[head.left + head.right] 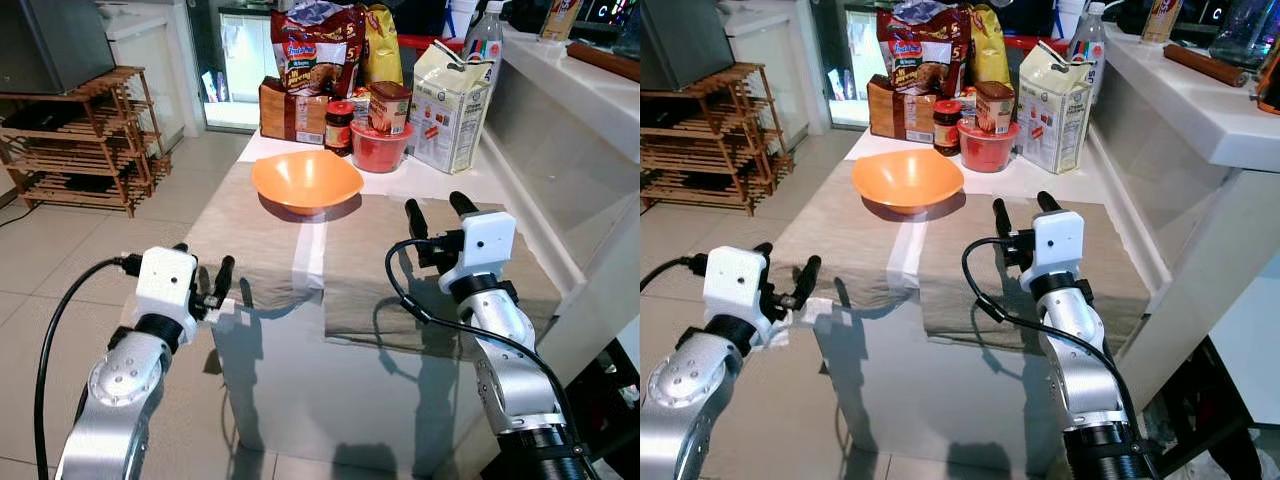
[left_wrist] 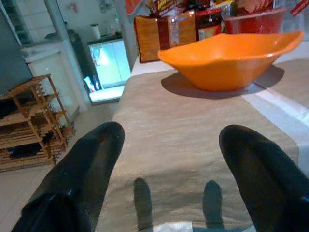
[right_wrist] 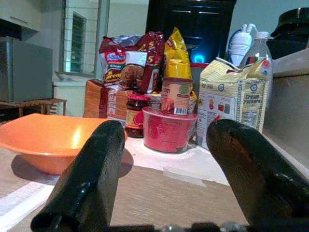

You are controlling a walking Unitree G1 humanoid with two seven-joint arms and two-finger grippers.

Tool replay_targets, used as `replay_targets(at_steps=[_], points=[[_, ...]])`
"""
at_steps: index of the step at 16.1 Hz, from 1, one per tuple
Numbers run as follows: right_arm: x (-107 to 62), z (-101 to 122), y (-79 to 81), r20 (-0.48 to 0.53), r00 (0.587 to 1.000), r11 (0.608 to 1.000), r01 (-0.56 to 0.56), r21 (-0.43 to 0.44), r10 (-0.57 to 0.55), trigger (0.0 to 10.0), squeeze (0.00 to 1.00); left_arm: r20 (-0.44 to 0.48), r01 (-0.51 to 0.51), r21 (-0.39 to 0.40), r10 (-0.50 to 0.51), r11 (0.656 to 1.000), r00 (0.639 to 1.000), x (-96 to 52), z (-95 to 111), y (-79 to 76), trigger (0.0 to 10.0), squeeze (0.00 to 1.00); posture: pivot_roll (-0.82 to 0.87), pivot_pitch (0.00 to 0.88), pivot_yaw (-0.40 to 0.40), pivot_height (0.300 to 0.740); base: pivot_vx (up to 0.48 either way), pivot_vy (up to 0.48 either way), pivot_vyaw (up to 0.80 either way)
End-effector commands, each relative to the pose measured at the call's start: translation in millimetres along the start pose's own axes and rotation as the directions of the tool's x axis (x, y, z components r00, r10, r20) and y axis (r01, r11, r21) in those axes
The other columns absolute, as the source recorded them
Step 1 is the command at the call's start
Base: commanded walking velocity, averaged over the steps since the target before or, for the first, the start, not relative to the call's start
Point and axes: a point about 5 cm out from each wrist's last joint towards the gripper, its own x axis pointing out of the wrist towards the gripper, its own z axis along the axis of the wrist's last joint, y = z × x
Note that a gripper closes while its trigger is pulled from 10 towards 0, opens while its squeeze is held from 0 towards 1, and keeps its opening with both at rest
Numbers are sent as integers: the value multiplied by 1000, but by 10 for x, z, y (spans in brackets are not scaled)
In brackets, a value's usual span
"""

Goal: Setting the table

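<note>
Both the left tool (image 1: pixel 205 277) and right tool (image 1: pixel 437 212) hover wide, empty, so reaching the orange bowl (image 1: pixel 306 180) at 12 o'clock likely comes next.

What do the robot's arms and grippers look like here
Both arms are jointed silver metal with black rings. Each ends in a white boxy wrist block carrying the left gripper and right gripper, each with two long, rounded black fingers. A black cable loops along each arm.
</note>
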Motion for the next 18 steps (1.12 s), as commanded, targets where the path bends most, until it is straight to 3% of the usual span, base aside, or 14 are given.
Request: replay_targets(at_steps=[1, 6, 10, 11, 12, 13, 16, 18], points=[[-14, -29, -12, -17, 1000, 1000, 8, -3, -8, 10000, 0, -3, 2, 10, -2, 1000, 1000, 24, 7, 27, 10000, 1000, 39, 0, -1, 740, 0, 0, 0], [-54, -83, -72, -50, 998, 999, 44, 2, -44, 10000, 0, -7, 21, -25, -22, 999, 1000, 11, -15, -16, 10000, 1000, 30, 0, 4, 740, 0, 0, 0], [-56, -91, -124, -57, 995, 997, 78, -5, -78, 10000, 0, 10, 28, -3, -28, 1000, 1000, 38, 38, -3, 10000, 1000, 27, 0, 6, 740, 0, 0, 0], [-49, -70, -160, -44, 993, 994, 113, -12, -113, 10000, 0, 23, 20, -6, -20, 1000, 1000, 57, 74, 21, 10000, 341, 27, 0, 8, 740, 0, 0, 0], [-43, -58, -209, -37, 987, 988, 155, -26, -156, 10000, 0, 50, 16, -3, -16, 1000, 999, 66, 125, 43, 10000, 0, 27, 0, 9, 740, 0, 0, 0], [-39, -54, -267, -34, 978, 978, 203, -46, -205, 10000, 0, 74, 18, -1, -18, 1000, 997, 77, 178, 63, 10000, 0, 29, 0, 10, 740, 0, 0, 0], [-25, -20, -206, -9, 987, 985, 162, -58, -163, 10000, 0, 93, 2, 16, -3, 1000, 996, 87, 206, 90, 10000, 0, 30, 0, 8, 740, 0, 0, 0], [26, 187, -170, 87, 985, 986, 153, -61, -148, 10000, 0, 117, -18, 17, 16, 1000, 993, 95, 291, 99, 10000, 0, 24, 0, 8, 740, 0, 0, 0]])
